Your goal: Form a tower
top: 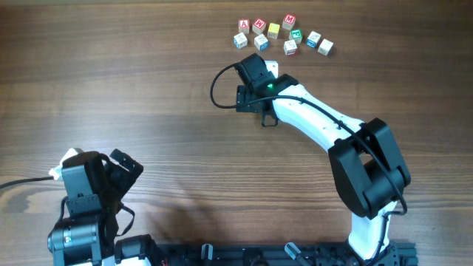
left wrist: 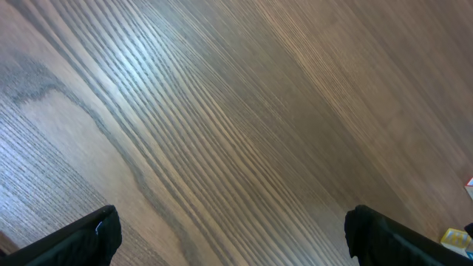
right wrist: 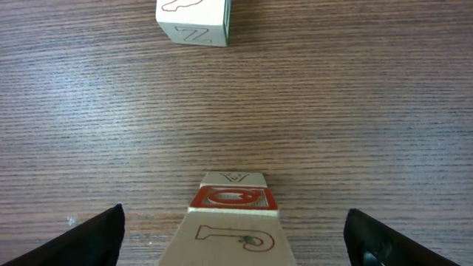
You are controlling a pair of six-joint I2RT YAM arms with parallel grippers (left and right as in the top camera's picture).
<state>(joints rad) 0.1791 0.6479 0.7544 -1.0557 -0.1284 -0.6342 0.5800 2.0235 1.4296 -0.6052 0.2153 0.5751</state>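
tower standing free, right gripper released
right gripper [right wrist: 236, 230] jaws stand wide either side of the tower [right wrist: 233, 198], clear of it, so the stack rests on the worktop [top: 148, 89] alone, near the far-right loose cubes [top: 284, 33]; left gripper [left wrist: 233, 233] spread, idle.

overhead top-down; wrist cams low over table [top: 133, 81]

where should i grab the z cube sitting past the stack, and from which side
Take the Z cube by its left and right side faces, coming straight down from above. It sits flat on the table with nothing touching it in the right wrist view.
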